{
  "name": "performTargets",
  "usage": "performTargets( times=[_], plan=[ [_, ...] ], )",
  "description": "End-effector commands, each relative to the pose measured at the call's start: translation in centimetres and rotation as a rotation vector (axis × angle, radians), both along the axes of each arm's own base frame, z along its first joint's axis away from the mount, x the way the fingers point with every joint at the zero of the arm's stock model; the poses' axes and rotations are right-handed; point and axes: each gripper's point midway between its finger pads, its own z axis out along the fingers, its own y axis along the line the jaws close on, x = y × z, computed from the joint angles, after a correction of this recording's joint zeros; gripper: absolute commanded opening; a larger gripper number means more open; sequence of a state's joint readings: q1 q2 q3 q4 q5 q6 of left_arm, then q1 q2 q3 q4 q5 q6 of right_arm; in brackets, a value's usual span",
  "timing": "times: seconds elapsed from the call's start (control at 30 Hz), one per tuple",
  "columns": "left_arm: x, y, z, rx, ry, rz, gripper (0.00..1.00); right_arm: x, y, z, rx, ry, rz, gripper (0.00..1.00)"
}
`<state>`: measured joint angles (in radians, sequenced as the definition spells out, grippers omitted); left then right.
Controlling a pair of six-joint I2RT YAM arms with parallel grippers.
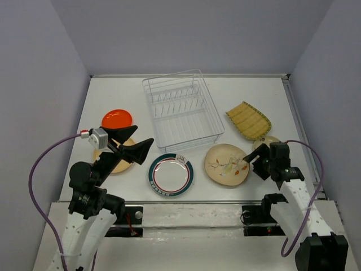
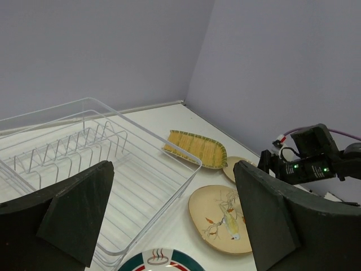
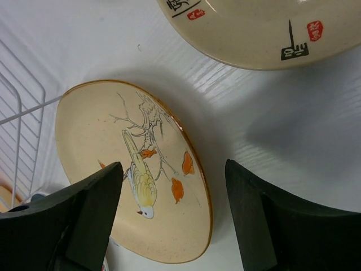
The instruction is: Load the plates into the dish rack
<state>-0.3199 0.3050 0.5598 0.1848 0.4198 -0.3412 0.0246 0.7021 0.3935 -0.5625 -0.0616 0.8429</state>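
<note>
The white wire dish rack (image 1: 181,110) stands empty at the back centre. The orange-red plate (image 1: 116,118) and the tan plate (image 1: 120,165) lie left of it. The teal-rimmed white plate (image 1: 171,175) lies in front, the cream floral plate (image 1: 226,165) front right, the yellow-green striped plate (image 1: 248,119) right. My left gripper (image 1: 134,144) is open and empty, raised above the tan plate. My right gripper (image 1: 253,161) is open, low at the floral plate's right rim; in the right wrist view its fingers straddle that rim (image 3: 206,197).
A second cream plate with painted characters (image 3: 265,28) lies just behind the right gripper, partly hidden in the top view (image 1: 265,140). Grey walls close in the table on three sides. The rack's front right corner (image 2: 194,164) is near the floral plate (image 2: 223,220).
</note>
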Motion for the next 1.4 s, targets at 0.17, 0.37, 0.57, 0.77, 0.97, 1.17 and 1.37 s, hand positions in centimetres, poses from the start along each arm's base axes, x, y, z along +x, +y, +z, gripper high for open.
performTargets(
  times=[0.17, 0.37, 0.57, 0.77, 0.97, 1.17, 1.37],
  plan=[
    [-1.4, 0.1, 3.0, -0.019, -0.097, -0.016, 0.99, 0.3, 3.3, -2.6, 0.181, 0.006, 0.074, 0.64],
    [-1.4, 0.2, 3.0, -0.019, -0.099, -0.012, 0.99, 0.3, 3.6, -3.2, 0.209, 0.011, 0.068, 0.48],
    [-1.5, 0.3, 3.2, -0.021, -0.108, -0.007, 0.99, 0.1, 3.5, -3.1, 0.205, 0.006, 0.065, 0.18],
    [-1.6, 0.3, 3.2, -0.022, -0.108, -0.009, 0.99, -0.4, 2.4, -1.2, 0.135, -0.022, 0.058, 0.07],
    [-1.4, 0.3, 3.1, -0.027, -0.101, -0.005, 0.99, 0.3, 1.1, 4.4, 0.040, -0.151, 0.063, 0.07],
    [-1.3, 0.3, 3.0, -0.030, -0.095, -0.004, 0.99, 1.0, -0.4, 11.2, -0.079, -0.290, 0.068, 0.07],
    [-1.1, 0.2, 2.9, -0.040, -0.084, -0.007, 0.99, 2.2, -1.4, 19.5, -0.162, -0.472, 0.064, 0.07]
  ],
)
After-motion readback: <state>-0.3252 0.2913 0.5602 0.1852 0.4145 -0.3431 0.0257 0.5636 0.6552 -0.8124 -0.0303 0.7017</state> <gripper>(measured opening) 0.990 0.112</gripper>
